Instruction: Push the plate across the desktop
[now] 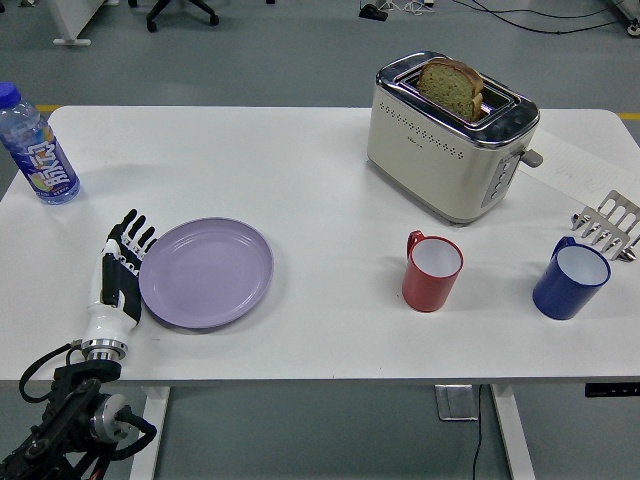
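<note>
Head view. The left hand [121,278] lay flat-edged against the left rim of the purple plate [207,272], fingers straight and spread apart, holding nothing (the right hand was out of sight). The plate sat on the near-left part of the white table [300,180], well apart from the red mug [431,270] to its right; the toaster [450,135] stood farther off, the bottle [36,148] at the far-left edge. To push well, the hand probably needed to stay low and pressed at the rim's middle, driving rightward evenly so the plate slid without spinning, and stopping short of the mug.
</note>
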Controlling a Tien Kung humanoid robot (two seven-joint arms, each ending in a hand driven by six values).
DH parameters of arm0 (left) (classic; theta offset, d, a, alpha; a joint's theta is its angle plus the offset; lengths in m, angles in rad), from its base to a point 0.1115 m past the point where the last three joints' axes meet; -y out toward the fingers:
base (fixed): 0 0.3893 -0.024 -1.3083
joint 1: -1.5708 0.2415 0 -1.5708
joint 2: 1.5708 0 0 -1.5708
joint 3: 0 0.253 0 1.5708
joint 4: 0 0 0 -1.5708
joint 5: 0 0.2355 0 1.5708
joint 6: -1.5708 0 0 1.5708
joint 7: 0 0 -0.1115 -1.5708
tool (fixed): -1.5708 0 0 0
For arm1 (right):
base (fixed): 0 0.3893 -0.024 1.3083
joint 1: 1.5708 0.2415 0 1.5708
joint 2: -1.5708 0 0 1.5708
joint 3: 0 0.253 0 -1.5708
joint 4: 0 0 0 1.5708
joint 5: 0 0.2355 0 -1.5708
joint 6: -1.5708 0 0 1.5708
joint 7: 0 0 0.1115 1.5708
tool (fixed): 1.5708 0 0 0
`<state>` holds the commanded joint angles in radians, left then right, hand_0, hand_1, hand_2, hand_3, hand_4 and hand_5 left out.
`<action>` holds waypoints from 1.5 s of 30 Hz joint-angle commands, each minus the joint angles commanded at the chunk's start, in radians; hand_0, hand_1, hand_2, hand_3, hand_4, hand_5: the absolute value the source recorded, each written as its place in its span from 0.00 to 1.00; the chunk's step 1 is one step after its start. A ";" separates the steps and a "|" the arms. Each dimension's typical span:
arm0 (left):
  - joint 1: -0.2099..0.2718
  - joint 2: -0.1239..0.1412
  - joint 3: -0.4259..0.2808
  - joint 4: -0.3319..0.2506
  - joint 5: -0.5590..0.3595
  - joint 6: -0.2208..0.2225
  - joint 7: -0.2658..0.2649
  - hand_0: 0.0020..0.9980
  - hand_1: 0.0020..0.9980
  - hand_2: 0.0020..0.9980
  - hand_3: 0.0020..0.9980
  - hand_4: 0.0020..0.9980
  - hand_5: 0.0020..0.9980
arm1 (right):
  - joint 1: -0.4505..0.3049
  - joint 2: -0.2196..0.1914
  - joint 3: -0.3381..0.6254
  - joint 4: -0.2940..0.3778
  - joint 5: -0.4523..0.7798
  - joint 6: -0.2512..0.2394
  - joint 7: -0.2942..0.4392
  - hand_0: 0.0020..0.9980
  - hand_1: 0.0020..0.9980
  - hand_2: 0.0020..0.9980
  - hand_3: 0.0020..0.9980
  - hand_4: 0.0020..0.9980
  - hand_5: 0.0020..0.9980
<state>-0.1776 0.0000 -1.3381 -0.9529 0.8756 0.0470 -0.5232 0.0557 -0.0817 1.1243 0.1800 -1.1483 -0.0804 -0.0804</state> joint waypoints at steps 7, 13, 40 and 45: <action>-0.001 0.000 0.034 -0.001 -0.010 0.009 -0.014 0.86 0.88 0.92 0.89 0.47 1.00 | -0.002 0.000 0.000 0.000 0.001 0.000 -0.001 0.61 0.55 0.63 0.63 0.13 0.36; -0.002 0.000 0.052 -0.004 -0.015 0.014 -0.022 0.86 0.88 0.92 0.89 0.47 1.00 | -0.006 0.000 0.001 0.000 -0.001 0.000 -0.002 0.61 0.55 0.63 0.63 0.13 0.36; -0.062 0.000 0.165 0.029 -0.071 0.062 -0.063 0.86 0.89 0.92 0.89 0.46 1.00 | 0.002 -0.002 -0.009 0.000 0.008 0.001 0.003 0.61 0.55 0.63 0.63 0.13 0.36; -0.077 0.000 0.190 0.042 -0.085 0.077 -0.076 0.86 0.89 0.92 0.89 0.46 1.00 | 0.003 -0.002 -0.009 0.000 0.008 0.001 0.004 0.61 0.55 0.63 0.63 0.13 0.36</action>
<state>-0.2541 0.0000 -1.1478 -0.9109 0.7909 0.1239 -0.5991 0.0589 -0.0833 1.1150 0.1800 -1.1408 -0.0792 -0.0765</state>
